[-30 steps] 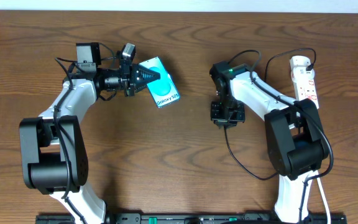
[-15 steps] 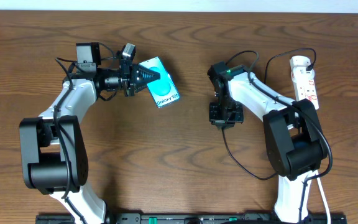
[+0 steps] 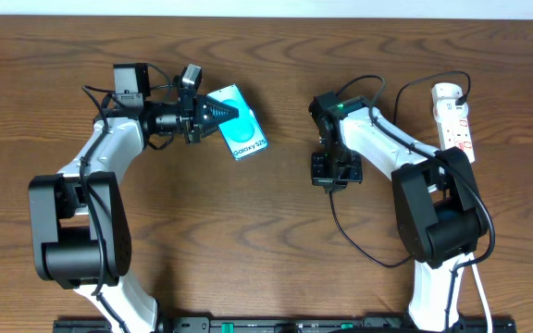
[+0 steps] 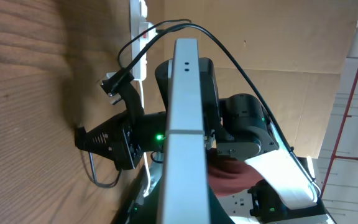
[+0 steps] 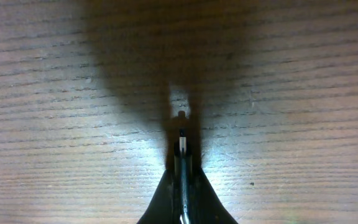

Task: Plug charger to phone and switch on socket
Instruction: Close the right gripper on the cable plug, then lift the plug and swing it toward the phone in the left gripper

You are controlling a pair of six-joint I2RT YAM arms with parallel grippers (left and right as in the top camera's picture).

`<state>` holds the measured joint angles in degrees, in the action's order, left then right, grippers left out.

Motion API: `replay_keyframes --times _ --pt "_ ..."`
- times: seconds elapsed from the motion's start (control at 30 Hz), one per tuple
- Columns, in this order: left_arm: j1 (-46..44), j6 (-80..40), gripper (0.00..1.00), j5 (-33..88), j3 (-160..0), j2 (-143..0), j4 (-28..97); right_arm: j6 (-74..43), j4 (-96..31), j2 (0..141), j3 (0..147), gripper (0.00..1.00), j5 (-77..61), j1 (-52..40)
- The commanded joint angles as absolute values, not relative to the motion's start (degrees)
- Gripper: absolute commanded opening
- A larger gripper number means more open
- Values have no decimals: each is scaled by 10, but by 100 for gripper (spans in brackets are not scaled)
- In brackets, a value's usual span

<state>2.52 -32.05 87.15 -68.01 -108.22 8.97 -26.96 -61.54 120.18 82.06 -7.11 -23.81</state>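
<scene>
- Your right claw (image 5: 182, 169) is pinched tight on the charger (image 5: 182, 140). Only the small connector tip pokes out past the fingers, aimed at bare table (image 5: 291, 74). I can't tell if the tip touches the wood.
- In the overhead view, that claw sits right of table centre. The charger's thin black cable loops from it back toward the right arm's base.
- Your left claw (image 3: 226, 112) is clamped on the phone (image 3: 246, 141), gripping it across the middle from its left side. The screen faces up, blue-teal, with "Galaxy S25" readable.
- The left wrist view shows the phone edge-on, as a pale strip running straight out of the claw toward the right arm.
- The phone is lifted well off the table.
- The phone and connector tip are well apart, with bare wood between them.
- The socket (image 3: 455, 116) lies at the far right of the table, beyond the right arm (image 3: 378, 134) and well apart from both claws. A black lead runs in near its far end.
</scene>
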Motion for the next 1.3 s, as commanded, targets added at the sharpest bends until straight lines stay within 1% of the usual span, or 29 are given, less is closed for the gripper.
replay_keyframes --times 0.0,0.33,0.57,0.83,0.97,1.27 --pt "27 -311 7 900 -683 -1076 89 -272 -605 1239 809 1 -79 -244" --pt "27 -311 7 900 -684 -1076 89 -270 -625 1239 820 1 -81 -244" --pt "27 -311 7 900 -683 -1076 89 -244 -680 1236 886 1 -87 -244" --pt "27 -311 7 900 -683 -1076 89 -163 -703 1236 978 1 -218 -243" --pt "27 -310 7 900 -683 -1076 88 -137 -723 1236 1016 1 -244 -243" --pt "48 -311 7 900 -683 -1076 88 -18 -801 1234 1089 1 -331 -243"
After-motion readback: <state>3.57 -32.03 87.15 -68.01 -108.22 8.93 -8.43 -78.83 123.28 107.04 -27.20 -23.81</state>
